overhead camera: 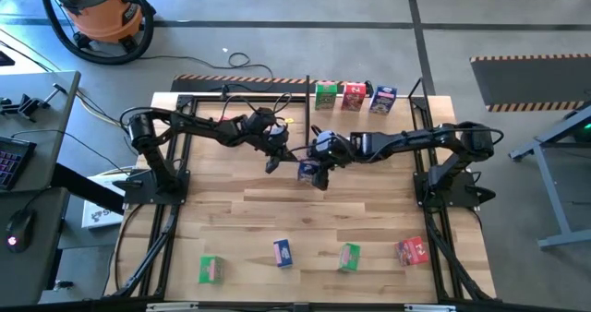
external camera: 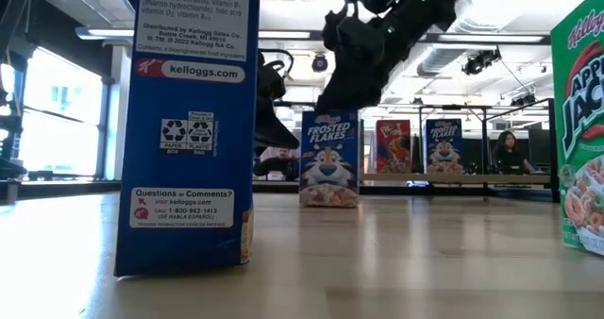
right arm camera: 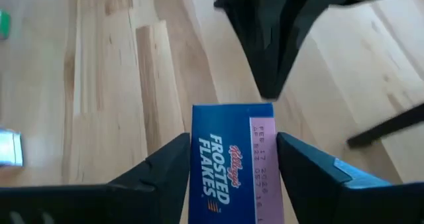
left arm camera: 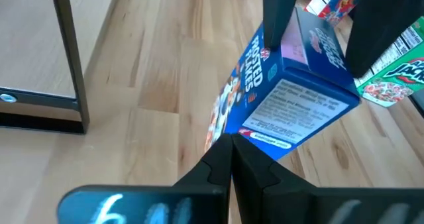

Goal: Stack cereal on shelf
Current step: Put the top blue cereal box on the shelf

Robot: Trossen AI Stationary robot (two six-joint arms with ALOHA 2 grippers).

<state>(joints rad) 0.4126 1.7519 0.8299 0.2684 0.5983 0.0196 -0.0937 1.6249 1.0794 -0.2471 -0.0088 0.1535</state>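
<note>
A blue cereal box (overhead camera: 307, 171) stands upright on its bottom at the table's middle (external camera: 328, 159). My right gripper (right arm camera: 232, 158) reaches down over its top and is part open around it. My left gripper (left arm camera: 231, 148) is shut, with its tips at the box's narrow side panel. On the far side, a green box (overhead camera: 325, 95), a red box (overhead camera: 353, 96) and a blue box (overhead camera: 383, 98) stand on the black rod shelf (overhead camera: 277, 81). Several more boxes lie near the front edge, among them a green one (overhead camera: 211, 270) and a red one (overhead camera: 412, 250). My left gripper's shut fingertips (left arm camera: 233, 159) stand at the box's narrow side panel (left arm camera: 265, 134), coming slanting down from the table's left. Whether they touch it I cannot tell. My right gripper is part open around the box near its top, one finger (right arm camera: 173, 163) at the front face and the other at the back face. The top flap (right arm camera: 225, 151) shows between them. The fingers slant down from the table's right and lie across the box's thin depth. The box stands upright with its bottom on the table.
In the low view a blue box (external camera: 189, 121) stands close on the left and a green box (external camera: 580, 130) on the right. The arms' black base frames (overhead camera: 152, 187) flank the table. A person (external camera: 510, 154) sits in the room behind.
</note>
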